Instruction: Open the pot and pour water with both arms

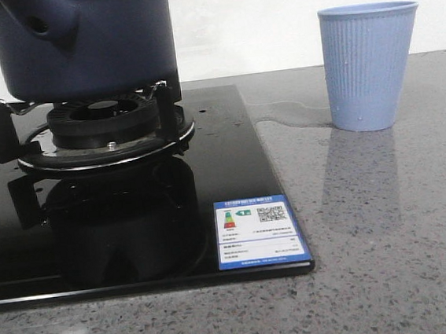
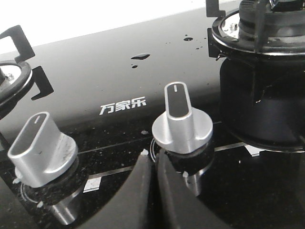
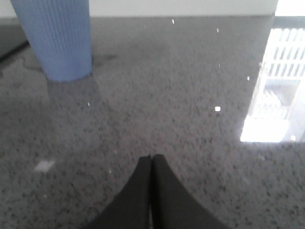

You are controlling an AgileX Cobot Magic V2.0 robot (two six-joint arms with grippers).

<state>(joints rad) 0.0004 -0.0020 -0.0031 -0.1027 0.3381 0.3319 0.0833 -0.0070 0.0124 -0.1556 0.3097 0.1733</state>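
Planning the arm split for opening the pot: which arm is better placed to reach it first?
Probably the left. The left gripper, shut and empty, sits over the stove knobs beside the burner carrying the pot. The right gripper, also shut, hangs over bare countertop nearer the blue cup.

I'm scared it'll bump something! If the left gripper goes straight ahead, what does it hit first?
Probably the silver knob right in front of the closed left gripper; depth is hard to judge.

The pot (image 1: 77,43) sits on the burner grate (image 1: 92,124) and blocks the rear left of the glass cooktop (image 1: 232,174), while two upright knobs (image 2: 182,121) obstruct its control strip just beside the left claw (image 2: 153,164). The ribbed cup (image 1: 370,66) stands well apart on the counter (image 1: 388,238) with a puddle (image 1: 289,113) at its base. Open counter lies ahead of the right claw (image 3: 152,160) and between cup and cooktop.
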